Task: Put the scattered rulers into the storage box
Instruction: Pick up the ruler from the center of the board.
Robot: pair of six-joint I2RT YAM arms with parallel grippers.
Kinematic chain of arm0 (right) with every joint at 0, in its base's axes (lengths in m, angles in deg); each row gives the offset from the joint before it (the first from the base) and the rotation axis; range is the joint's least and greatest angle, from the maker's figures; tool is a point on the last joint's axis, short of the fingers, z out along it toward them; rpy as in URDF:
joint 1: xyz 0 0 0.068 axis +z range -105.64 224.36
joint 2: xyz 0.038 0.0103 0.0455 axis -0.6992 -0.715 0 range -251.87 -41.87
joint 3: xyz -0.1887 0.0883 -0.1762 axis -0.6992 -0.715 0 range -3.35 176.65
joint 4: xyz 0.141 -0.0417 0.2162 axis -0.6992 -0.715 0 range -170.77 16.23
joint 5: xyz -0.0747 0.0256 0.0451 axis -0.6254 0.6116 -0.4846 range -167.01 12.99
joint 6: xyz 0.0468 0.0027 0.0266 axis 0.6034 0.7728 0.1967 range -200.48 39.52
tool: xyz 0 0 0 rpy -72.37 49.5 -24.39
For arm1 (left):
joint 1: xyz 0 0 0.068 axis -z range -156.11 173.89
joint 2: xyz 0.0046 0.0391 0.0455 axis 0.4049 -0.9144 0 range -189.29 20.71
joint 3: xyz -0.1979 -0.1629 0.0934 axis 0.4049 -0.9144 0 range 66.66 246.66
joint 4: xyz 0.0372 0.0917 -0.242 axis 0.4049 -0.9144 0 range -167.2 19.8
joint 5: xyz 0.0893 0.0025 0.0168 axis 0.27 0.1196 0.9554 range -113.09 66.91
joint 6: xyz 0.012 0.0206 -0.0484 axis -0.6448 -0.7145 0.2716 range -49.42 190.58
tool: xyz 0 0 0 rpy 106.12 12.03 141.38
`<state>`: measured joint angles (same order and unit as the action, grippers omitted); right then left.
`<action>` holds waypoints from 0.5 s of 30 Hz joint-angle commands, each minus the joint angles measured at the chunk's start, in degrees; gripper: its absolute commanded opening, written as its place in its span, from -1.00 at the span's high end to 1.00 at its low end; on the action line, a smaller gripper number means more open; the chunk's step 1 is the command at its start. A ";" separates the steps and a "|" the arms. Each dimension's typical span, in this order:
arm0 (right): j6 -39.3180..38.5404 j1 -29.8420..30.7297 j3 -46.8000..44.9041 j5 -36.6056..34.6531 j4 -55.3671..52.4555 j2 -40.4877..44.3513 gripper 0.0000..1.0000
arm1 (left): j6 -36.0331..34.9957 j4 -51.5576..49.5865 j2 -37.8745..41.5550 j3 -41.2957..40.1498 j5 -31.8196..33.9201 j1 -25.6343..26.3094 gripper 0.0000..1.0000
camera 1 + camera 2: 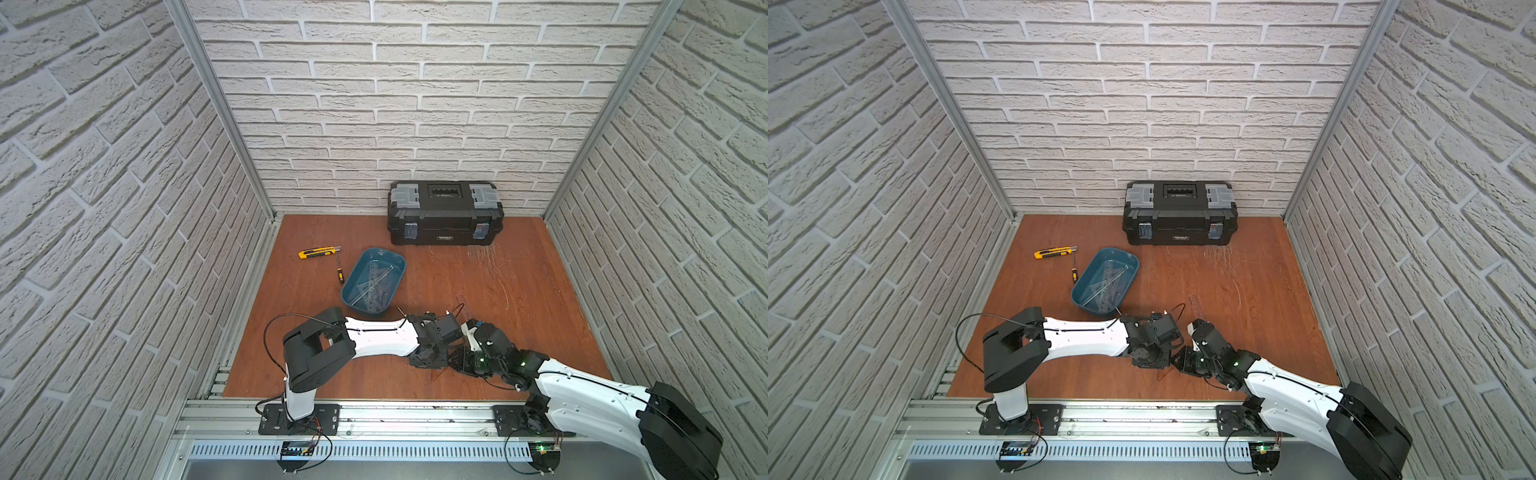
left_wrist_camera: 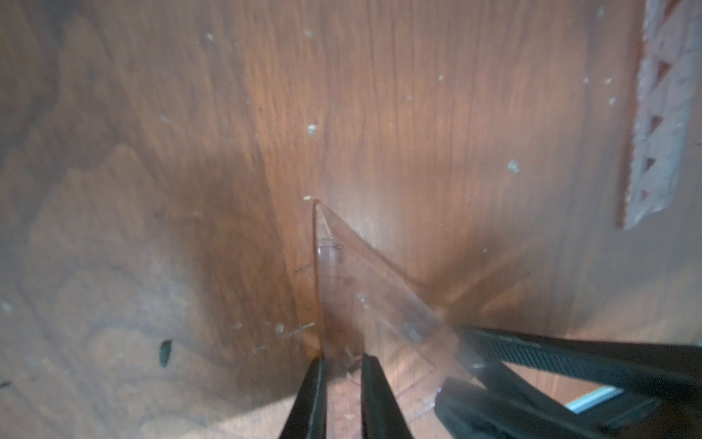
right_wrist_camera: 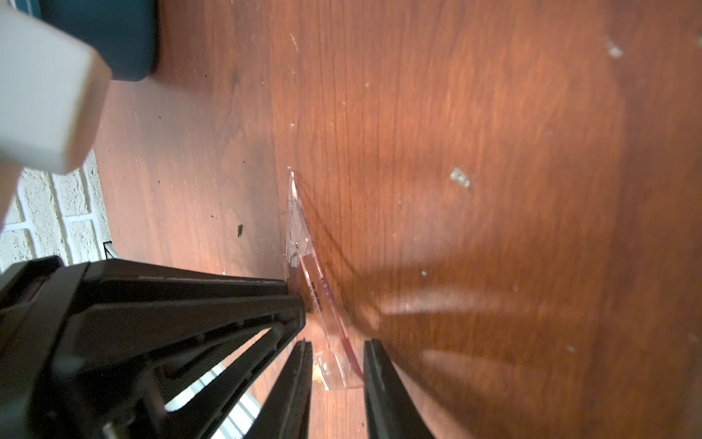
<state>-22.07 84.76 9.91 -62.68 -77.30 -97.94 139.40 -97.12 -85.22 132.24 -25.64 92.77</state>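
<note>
A clear triangular set square (image 2: 342, 273) (image 3: 300, 235) is tilted up off the wooden table at front centre, where both arms meet. My left gripper (image 2: 342, 361) (image 1: 446, 359) is shut on one edge of it. My right gripper (image 3: 338, 347) (image 1: 467, 359) is closing on a corner, which sits between its open fingers. The right gripper's fingers (image 2: 569, 361) show in the left wrist view, and the left gripper's fingers (image 3: 190, 296) in the right wrist view. The teal storage box (image 1: 357, 266) (image 1: 1090, 270) stands behind the left arm with several clear rulers (image 1: 376, 286) inside. A faint straight ruler (image 1: 460, 301) (image 1: 1192, 305) lies behind the grippers.
A black toolbox (image 1: 444, 212) stands against the back wall. A yellow utility knife (image 1: 318, 252) and a small screwdriver (image 1: 339, 272) lie left of the storage box. Brick-patterned walls close in three sides, and a metal rail (image 1: 415, 419) runs along the front.
</note>
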 commanded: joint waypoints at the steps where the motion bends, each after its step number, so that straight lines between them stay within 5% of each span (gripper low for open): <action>1: 1.57 0.20 1.42 0.67 3.03 0.19 0.46 | 0.18 -0.99 -1.34 -2.61 -0.07 -0.45 0.72; 15: 2.89 0.21 1.51 1.79 4.81 -0.96 0.70 | 0.46 -0.78 0.08 -3.53 0.56 -0.48 0.54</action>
<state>-19.84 84.76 9.91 -61.65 -75.53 -98.71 139.84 -95.50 -84.47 131.02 -25.88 92.57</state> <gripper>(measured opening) 0.161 0.223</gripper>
